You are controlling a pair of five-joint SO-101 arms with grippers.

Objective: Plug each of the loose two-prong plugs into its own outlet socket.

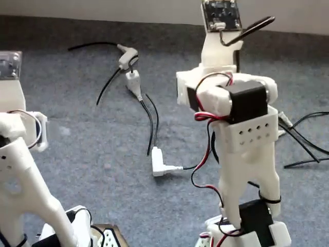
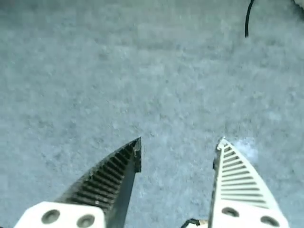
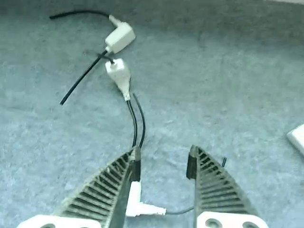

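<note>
A white L-shaped plug lies mid-carpet on a black cable; its body shows just below my open right gripper, partly behind one dark finger. Farther off, a white angled connector and a white straight connector lie end to end; whether they are joined I cannot tell. My left gripper hangs open over bare carpet with nothing between its fingers. The right arm stands at centre right, the left arm at the lower left.
Grey carpet covers the whole floor. Two thin black cables run side by side, one from the straight connector and one from the L-shaped plug. Another white connector with black cables lies beyond the right arm. A black cable end shows far off.
</note>
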